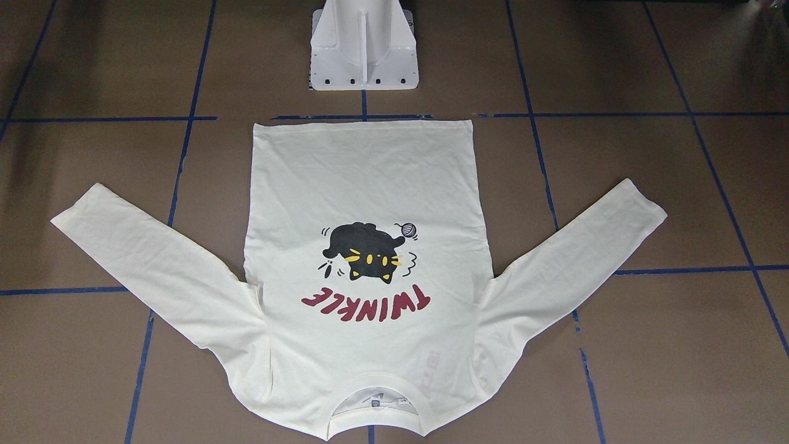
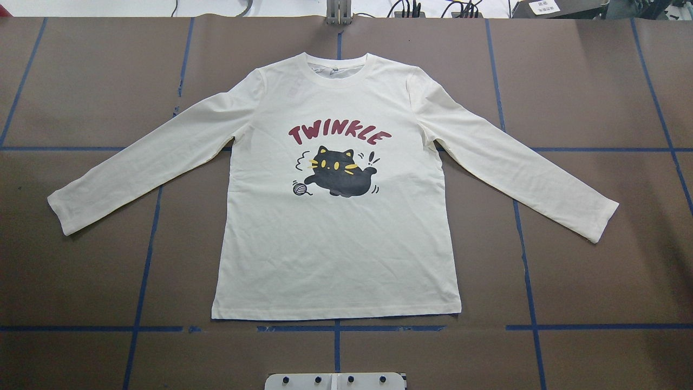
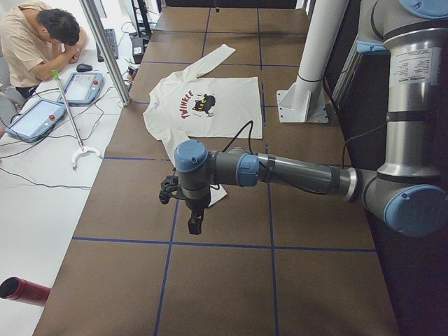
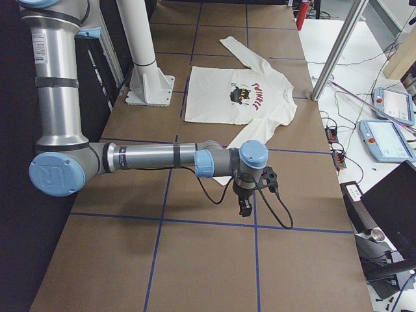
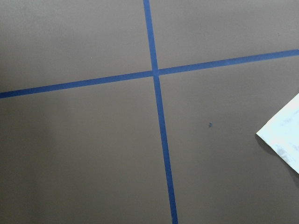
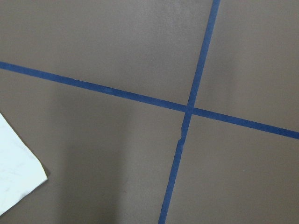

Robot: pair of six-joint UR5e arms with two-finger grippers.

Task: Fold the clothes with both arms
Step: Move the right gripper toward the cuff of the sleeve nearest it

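T-shirt [image 2: 335, 238] lies flat, print up. It could bunch up if one side gets pulled harder. Can't tell if left gripper [image 3: 194, 225] or right gripper [image 4: 246, 208] is open.

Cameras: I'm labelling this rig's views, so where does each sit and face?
Front-facing: across the table, facing the pedestal; T-shirt with print upside down; no arms.
Overhead: behind the robot, looking down; print upright; no arms.
Exterior left: table end; left arm near.
Exterior right: opposite end; right arm near.
Left wrist: straight down; shirt corner, no arm.
Right wrist: likewise.
Shared: every view shows the T-shirt.
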